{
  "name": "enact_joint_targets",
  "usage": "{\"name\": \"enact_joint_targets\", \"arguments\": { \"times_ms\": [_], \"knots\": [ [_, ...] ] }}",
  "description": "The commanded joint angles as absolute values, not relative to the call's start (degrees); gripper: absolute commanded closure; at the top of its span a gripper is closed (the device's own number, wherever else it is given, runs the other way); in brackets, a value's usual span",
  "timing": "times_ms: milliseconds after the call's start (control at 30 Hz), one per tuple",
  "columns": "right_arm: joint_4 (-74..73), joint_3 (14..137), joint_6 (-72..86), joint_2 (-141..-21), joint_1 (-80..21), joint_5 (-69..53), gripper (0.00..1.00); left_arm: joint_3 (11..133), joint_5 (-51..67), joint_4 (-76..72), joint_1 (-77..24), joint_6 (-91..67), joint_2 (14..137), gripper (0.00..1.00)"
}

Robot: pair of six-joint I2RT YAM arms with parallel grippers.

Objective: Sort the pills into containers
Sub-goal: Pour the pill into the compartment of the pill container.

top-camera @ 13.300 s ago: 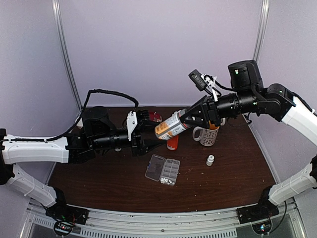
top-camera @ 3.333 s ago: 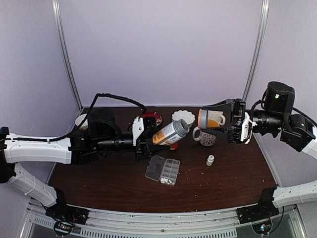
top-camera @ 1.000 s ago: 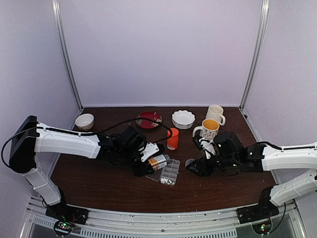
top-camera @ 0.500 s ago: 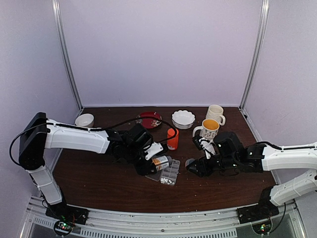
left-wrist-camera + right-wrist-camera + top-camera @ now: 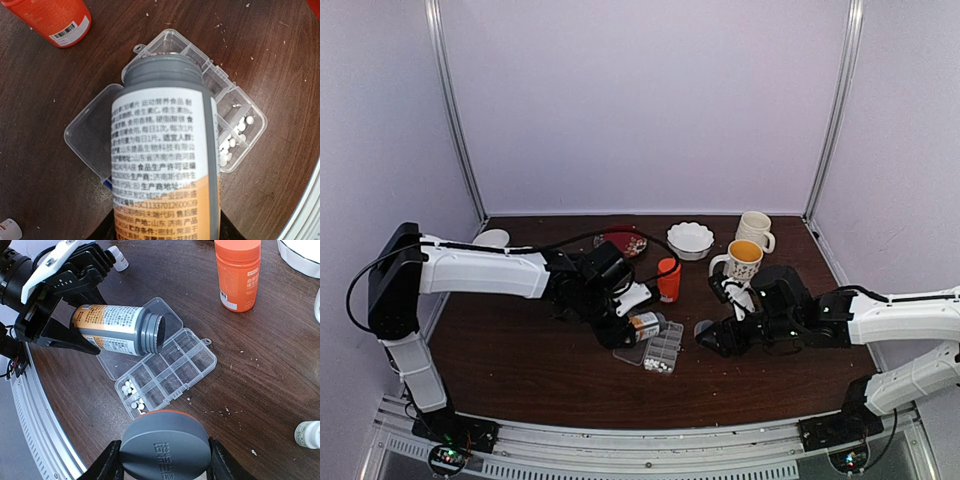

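1. The left claw point(image 5: 623, 326) is clamped on the base of a grey pill bottle point(image 5: 117, 329). The bottle is capless and tipped onto its side with its label facing up.
2. The bottle's open mouth hangs over the clear pill organizer point(image 5: 172, 371), about where the cells meet the lid, which lies open and flat. I cannot tell whether the bottle touches the organizer.
3. The pills point(image 5: 131, 392) are small white tablets bunched in the cells at the organizer's near end, toward the arm bases.
4. The right claw point(image 5: 165, 457) pinches a grey cap point(image 5: 165, 442) with an orange rim, held low and just right of the organizer.
5. An orange bottle point(image 5: 237, 272) stands upright just beyond the organizer. A small white bottle point(image 5: 309, 434) stands to the right, and pale crumbs point(image 5: 225, 410) dot the dark tabletop point(image 5: 520, 370).
6. Farther back are two mugs point(image 5: 742, 262) and a white bowl point(image 5: 690, 240).
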State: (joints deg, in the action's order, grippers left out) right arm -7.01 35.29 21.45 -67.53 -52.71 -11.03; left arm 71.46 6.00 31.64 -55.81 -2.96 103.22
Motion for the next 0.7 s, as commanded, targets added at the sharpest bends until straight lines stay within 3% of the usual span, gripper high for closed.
{"name": "enact_joint_targets", "arguments": {
  "times_ms": [0, 667],
  "knots": [
    [-6.5, 36.5, 22.1, -68.3, -53.0, -9.8, 0.99, 74.8, 5.8, 35.1, -55.4, -3.9, 104.2, 0.93],
    [-6.3, 37.2, 21.7, -70.3, -53.0, -10.3, 1.0, 78.9, 6.8, 38.4, -55.0, -5.6, 107.2, 0.93]
  ]
}}
